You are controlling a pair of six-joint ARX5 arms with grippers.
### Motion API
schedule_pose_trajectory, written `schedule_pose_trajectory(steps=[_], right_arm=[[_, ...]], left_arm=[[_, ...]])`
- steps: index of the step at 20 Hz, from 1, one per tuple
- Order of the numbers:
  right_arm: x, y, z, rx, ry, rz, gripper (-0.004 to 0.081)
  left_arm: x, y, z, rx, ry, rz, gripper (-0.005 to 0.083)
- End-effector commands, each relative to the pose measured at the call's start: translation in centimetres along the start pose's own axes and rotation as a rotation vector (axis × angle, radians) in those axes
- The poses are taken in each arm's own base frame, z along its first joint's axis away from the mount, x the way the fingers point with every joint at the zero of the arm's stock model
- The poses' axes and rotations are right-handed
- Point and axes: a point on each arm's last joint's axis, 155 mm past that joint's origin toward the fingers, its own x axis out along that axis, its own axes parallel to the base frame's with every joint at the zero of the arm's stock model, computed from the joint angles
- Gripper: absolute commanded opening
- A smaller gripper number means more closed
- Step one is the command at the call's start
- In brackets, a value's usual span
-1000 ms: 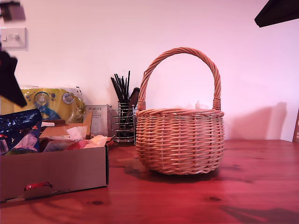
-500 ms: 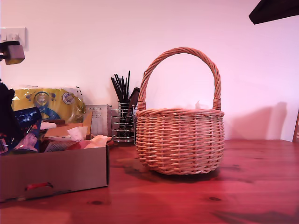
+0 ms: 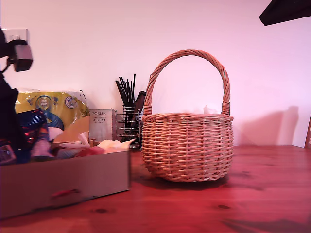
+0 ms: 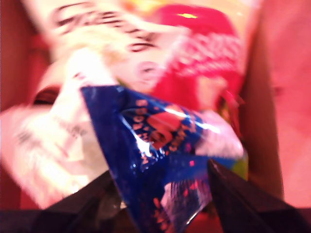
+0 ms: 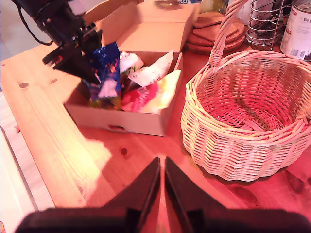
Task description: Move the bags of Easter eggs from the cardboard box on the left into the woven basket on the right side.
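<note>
My first gripper is shut on a dark blue bag of Easter eggs and holds it just above the cardboard box, at the exterior view's left. The blue bag shows there beside the black arm. A red bag and pale bags lie in the box. The woven basket stands in the middle of the exterior view, and its wall is near my second gripper. That gripper is shut on nothing, high above the table.
Behind the box stand a yellow kitchen-towel pack, a grey Porlex carton and a wire holder with black sticks. Round wooden mats and a tin lie beyond the basket. The wooden table ends close to the box.
The first arm has come down into the box with the blue bag. The box's near end has slid toward the basket. The second arm has barely moved.
</note>
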Motion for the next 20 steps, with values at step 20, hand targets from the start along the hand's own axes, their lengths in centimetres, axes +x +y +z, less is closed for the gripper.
schedule_pose_trajectory(steps=[20], right_arm=[[0.2, 0.1, -0.5, -0.002, 0.01, 0.005, -0.0013]], left_arm=[[0.8, -5.6, 4.2, 0.038, 0.001, -0.131, 0.0268]])
